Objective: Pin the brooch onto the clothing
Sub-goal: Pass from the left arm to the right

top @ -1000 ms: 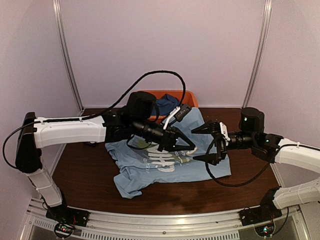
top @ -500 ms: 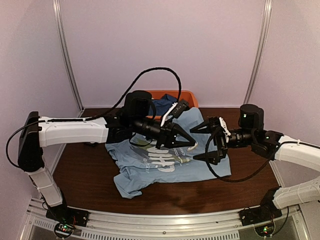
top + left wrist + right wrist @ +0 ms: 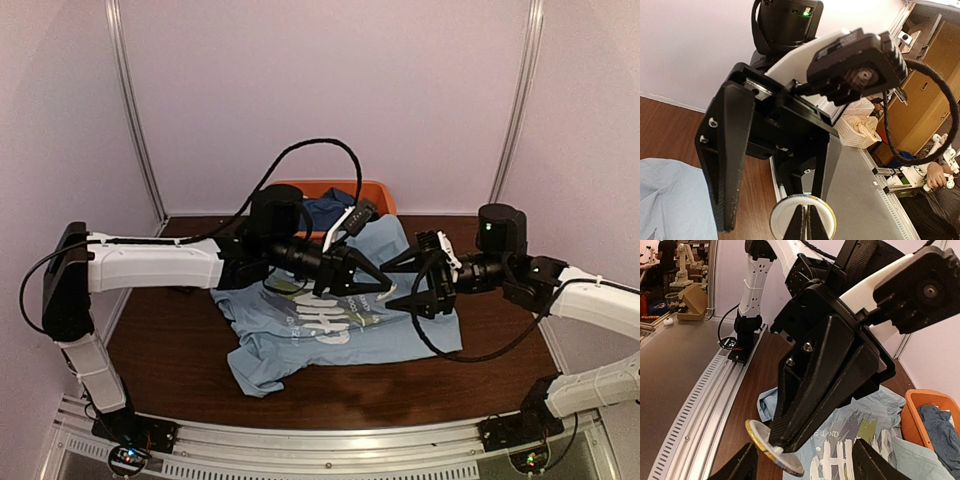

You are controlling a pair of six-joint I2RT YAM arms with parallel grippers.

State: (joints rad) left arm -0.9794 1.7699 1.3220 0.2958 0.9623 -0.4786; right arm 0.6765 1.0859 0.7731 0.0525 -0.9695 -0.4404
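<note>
Top external: your left pincer (image 3: 388,289) is squeezed shut and hangs in the air over the clothing (image 3: 300,325), which lies spread on the bench (image 3: 160,340). Since a second ago your right pincer (image 3: 412,288) has stayed close beside it, and its jaws have come in from wide to roughly half.

Left wrist: the brooch (image 3: 781,217) is pinched at the middle of its back by the closed tips, with the right pincer just behind it.

Right wrist: the brooch sits between the right pincer's jaws, near one of them. Jaws are apart, and you can't confirm contact.

Reads as a handover starting. Pinning hasn't begun, and the clothing isn't touched yet.
</note>
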